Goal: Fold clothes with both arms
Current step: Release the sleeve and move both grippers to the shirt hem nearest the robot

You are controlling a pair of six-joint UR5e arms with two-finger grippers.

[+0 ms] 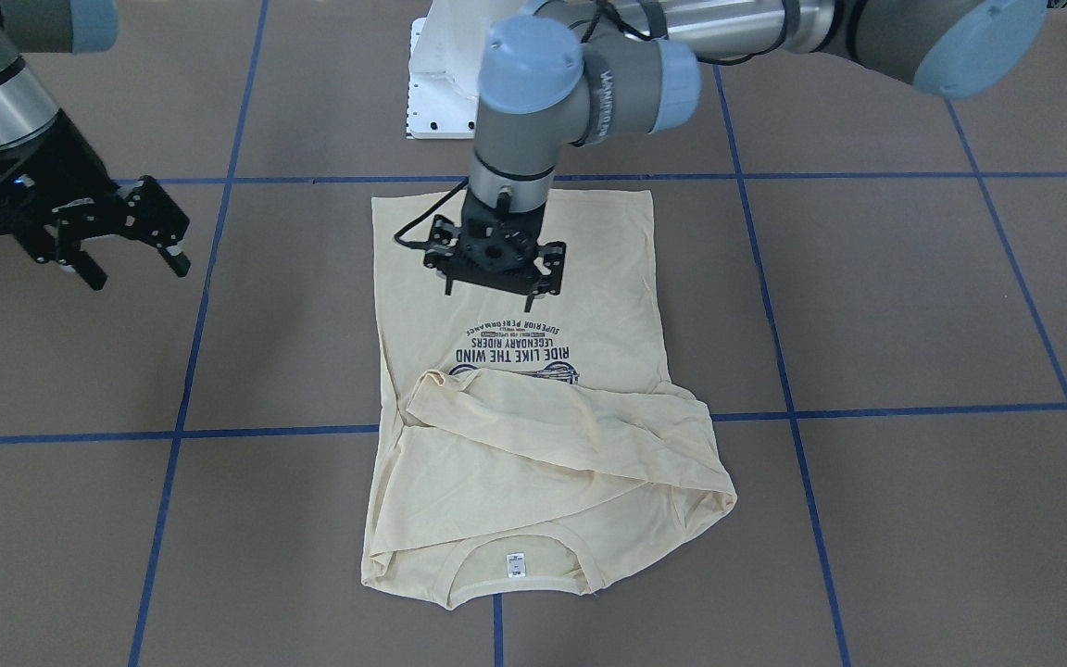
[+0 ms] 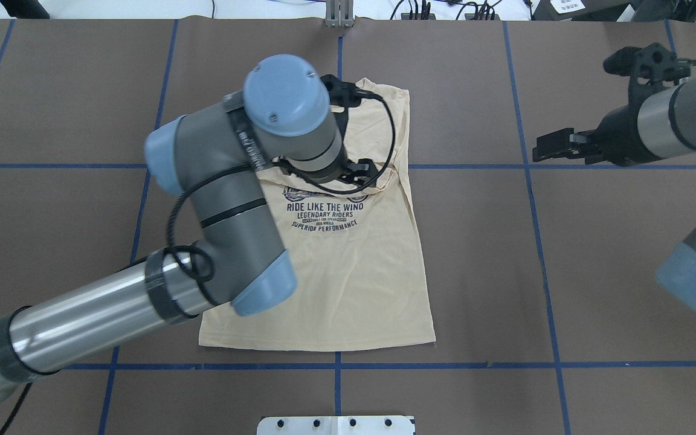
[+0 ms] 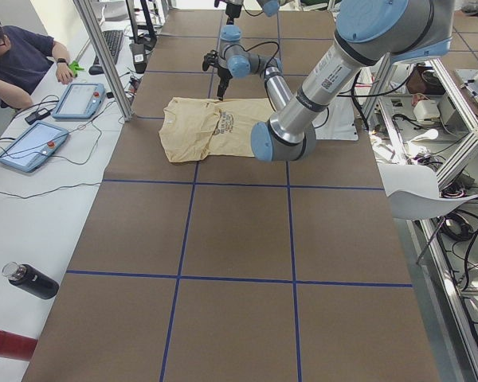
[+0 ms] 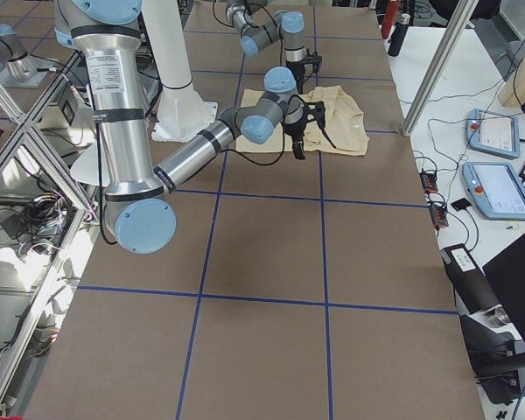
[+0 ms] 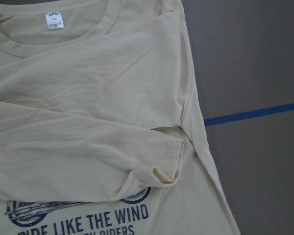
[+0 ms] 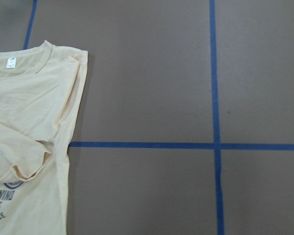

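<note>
The left arm (image 2: 215, 199) comes in low from the left with its elbow bent and its wrist turned straight down. The left gripper (image 1: 489, 298) hangs well above the middle of the T-shirt (image 2: 360, 284), jaws spread and gripping nothing. The T-shirt lies flat mid-counter (image 2: 505, 272), chest up and hem toward the robot's base. A sleeve (image 1: 533, 417) is folded across the chest and covers the top of the print (image 2: 322, 214). From overhead, the arm's bulk hides the collar end. Off to the right, the right arm (image 2: 674, 121) holds the right gripper (image 1: 140, 276) raised, well apart from the cloth, jaws released and empty.
</note>
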